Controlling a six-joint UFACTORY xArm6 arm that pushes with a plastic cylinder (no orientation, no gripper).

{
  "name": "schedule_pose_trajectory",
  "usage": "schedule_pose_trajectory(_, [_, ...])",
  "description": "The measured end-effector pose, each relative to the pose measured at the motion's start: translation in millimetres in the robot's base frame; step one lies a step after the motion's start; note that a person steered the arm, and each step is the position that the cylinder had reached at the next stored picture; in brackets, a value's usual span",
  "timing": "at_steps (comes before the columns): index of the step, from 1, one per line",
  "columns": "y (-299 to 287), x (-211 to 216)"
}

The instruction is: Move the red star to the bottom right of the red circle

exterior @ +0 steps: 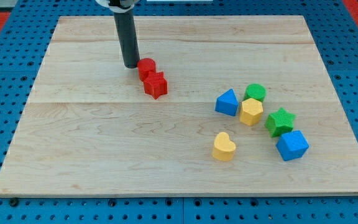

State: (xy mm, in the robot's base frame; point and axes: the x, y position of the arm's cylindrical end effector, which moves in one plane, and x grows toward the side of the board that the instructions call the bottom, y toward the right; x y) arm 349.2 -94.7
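The red circle (146,67) sits on the wooden board (104,137) in the upper left part of the view. The red star (156,85) lies right against it, at its lower right. My tip (131,65) stands just left of the red circle, touching or nearly touching it, with the dark rod rising to the view's top.
A cluster lies at the view's right: blue triangle-like block (227,102), green circle (255,93), yellow hexagon (251,112), green star (280,121), blue cube-like block (292,145). A yellow heart (224,147) lies lower, left of the cluster. Blue pegboard surrounds the board.
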Motion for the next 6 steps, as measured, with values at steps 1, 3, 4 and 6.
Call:
schedule_pose_trajectory(1, [-5,5])
schedule_pose_trajectory(3, [-11,117])
schedule_pose_trajectory(4, [27,91])
schedule_pose_trajectory(6, [74,72])
